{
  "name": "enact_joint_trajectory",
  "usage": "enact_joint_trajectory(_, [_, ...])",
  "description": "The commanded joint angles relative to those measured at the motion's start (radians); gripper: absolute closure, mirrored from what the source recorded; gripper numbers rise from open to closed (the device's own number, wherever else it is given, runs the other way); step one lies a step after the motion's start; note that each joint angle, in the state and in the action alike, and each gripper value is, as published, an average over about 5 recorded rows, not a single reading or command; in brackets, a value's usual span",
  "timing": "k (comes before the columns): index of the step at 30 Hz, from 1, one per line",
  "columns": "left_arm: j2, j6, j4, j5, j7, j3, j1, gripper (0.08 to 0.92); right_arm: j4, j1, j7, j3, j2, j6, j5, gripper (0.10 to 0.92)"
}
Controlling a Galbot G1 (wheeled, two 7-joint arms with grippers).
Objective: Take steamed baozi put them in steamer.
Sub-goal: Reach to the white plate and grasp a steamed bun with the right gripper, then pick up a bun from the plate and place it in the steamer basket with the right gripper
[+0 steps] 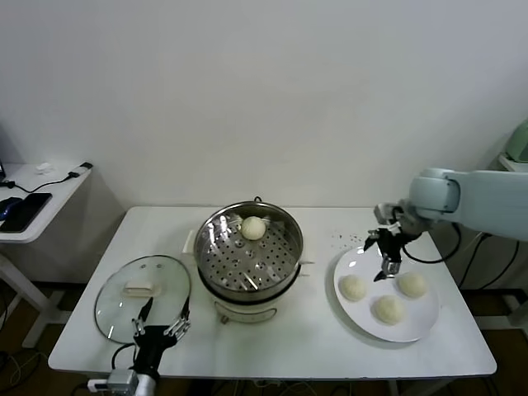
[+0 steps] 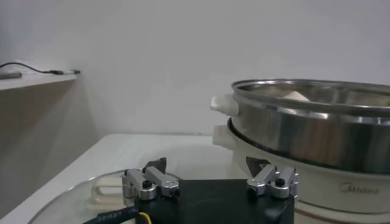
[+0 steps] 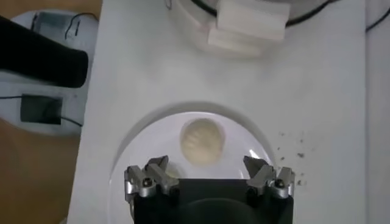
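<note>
The steel steamer (image 1: 213,233) stands mid-table with one baozi (image 1: 253,228) on its perforated tray; its rim also shows in the left wrist view (image 2: 304,97). Three baozi lie on the white plate (image 1: 417,328) to the right, at left (image 1: 353,286), front (image 1: 388,308) and right (image 1: 412,284). My right gripper (image 1: 388,266) hangs open and empty above the plate's far edge; in its wrist view one baozi (image 3: 202,141) lies just beyond its open fingers (image 3: 207,165). My left gripper (image 1: 159,326) rests open and empty at the table's front edge, by the lid.
A round glass lid (image 1: 142,297) lies flat left of the steamer. A side desk (image 1: 33,202) with a phone and cables stands at the far left. Dark crumbs (image 1: 342,238) dot the table behind the plate.
</note>
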Motion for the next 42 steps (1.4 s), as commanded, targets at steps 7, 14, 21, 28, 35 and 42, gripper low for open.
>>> enact_joint_trajectory(7, [-0.001,-0.006,0.008,0.001,-0.001,-0.001,0.008,0.177,-0.170,-0.371,0.056,0.263,0.049,-0.113,-0.102,0.202])
enact_joint_trajectory(14, [-0.002,-0.010,0.016,0.001,-0.007,0.000,0.008,0.177,-0.224,-0.415,0.049,0.309,0.085,-0.088,-0.119,0.203])
enact_joint_trajectory(21, [0.000,-0.012,0.019,-0.002,-0.010,-0.003,0.008,0.177,-0.228,-0.415,0.049,0.313,0.099,-0.077,-0.130,0.251])
enact_joint_trajectory(28, [-0.001,-0.010,0.013,-0.002,-0.010,-0.003,0.009,0.177,-0.192,-0.370,0.022,0.296,0.090,-0.073,-0.127,0.411])
enact_joint_trajectory(35, [-0.001,-0.008,0.003,-0.003,-0.010,-0.003,0.017,0.177,-0.108,-0.072,-0.066,0.103,0.064,-0.037,-0.063,0.431])
enact_joint_trajectory(42, [-0.001,-0.003,-0.011,-0.001,-0.008,0.002,0.018,0.177,-0.040,0.364,-0.197,-0.112,0.134,0.000,0.153,0.431])
